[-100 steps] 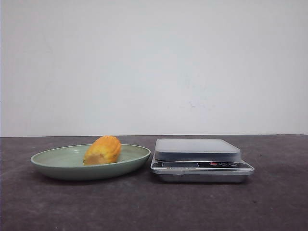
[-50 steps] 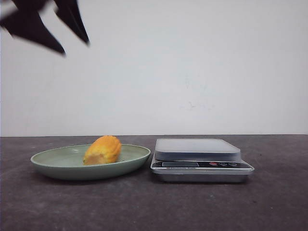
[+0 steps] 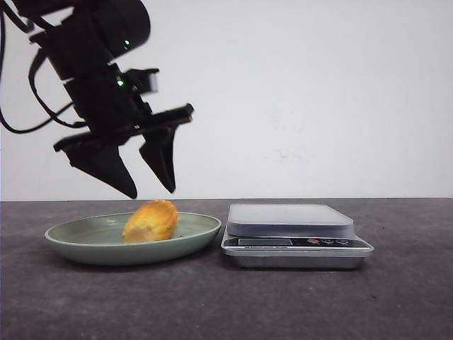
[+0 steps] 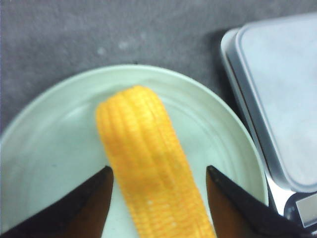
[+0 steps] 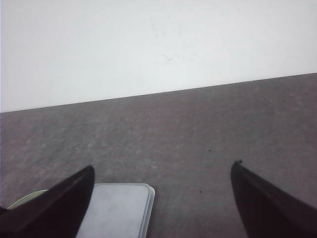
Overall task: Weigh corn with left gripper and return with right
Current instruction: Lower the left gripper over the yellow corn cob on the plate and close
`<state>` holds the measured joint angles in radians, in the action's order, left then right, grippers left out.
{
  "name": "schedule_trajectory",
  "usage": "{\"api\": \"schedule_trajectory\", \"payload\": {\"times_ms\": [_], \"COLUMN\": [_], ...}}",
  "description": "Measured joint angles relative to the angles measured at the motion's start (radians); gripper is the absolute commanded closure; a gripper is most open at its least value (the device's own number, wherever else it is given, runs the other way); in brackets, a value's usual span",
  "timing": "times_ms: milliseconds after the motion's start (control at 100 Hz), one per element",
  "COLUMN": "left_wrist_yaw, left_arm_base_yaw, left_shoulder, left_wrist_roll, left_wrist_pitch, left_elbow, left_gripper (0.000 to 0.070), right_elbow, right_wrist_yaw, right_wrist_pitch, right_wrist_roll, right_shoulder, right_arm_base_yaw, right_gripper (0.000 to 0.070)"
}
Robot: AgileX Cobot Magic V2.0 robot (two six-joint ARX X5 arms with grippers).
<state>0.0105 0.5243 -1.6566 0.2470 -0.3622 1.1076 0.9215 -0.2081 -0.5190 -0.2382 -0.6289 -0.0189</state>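
Note:
The corn (image 3: pixel 151 221) is a stubby yellow-orange cob lying in a pale green plate (image 3: pixel 85 237) left of the scale (image 3: pixel 291 234). My left gripper (image 3: pixel 151 193) hangs open just above the corn, its two black wedge fingers pointing down. In the left wrist view the corn (image 4: pixel 148 163) lies lengthwise between the open fingers, one finger on each side and apart from it, over the plate (image 4: pixel 49 148). My left gripper (image 4: pixel 158 171) holds nothing. My right gripper (image 5: pixel 162 166) is open and empty, high above the table, out of the front view. The scale's platform (image 5: pixel 116 208) shows below it.
The scale has a grey platform and a silver base with a display and buttons (image 3: pixel 325 241) facing the front. It stands close to the plate's right rim. The scale's corner shows in the left wrist view (image 4: pixel 277 99). A white wall stands behind the dark table (image 3: pixel 226 304).
My left arm has come down from the top left corner of the front view to just above the corn. The corn, plate and scale have not moved.

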Motion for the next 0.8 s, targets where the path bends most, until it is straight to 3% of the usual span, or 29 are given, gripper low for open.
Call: {"api": "schedule_trajectory", "payload": {"times_ms": [230, 330, 460, 560, 670, 800], "left_wrist_yaw": [-0.048, -0.058, -0.065, -0.065, -0.066, -0.066], "left_arm_base_yaw": [0.034, 0.034, 0.035, 0.035, 0.035, 0.036], "left_shoulder": [-0.035, -0.050, -0.057, -0.057, -0.057, -0.057], "left_wrist_roll": [0.008, 0.018, 0.027, 0.030, 0.030, 0.043], "left_wrist_pitch": [0.002, -0.002, -0.015, -0.015, -0.016, -0.016], "left_elbow": [0.000, 0.000, 0.000, 0.000, 0.000, 0.000], "left_gripper": [0.0330, 0.0254, 0.0255, 0.0291, 0.0409, 0.0410], "right_elbow": [0.000, 0.000, 0.000, 0.000, 0.000, 0.000], "right_wrist_yaw": [-0.002, -0.002, -0.002, -0.002, -0.002, -0.002], "right_wrist_pitch": [0.000, -0.002, -0.018, -0.017, -0.016, -0.016], "right_wrist_roll": [0.000, 0.000, 0.000, 0.001, 0.002, 0.002], "right_shoulder": [0.000, 0.000, 0.000, 0.000, 0.000, 0.000], "right_arm_base_yaw": [0.000, 0.000, 0.000, 0.000, 0.000, 0.000], "right_gripper": [0.0141, 0.0141, 0.0141, 0.0142, 0.0142, 0.0142]}}
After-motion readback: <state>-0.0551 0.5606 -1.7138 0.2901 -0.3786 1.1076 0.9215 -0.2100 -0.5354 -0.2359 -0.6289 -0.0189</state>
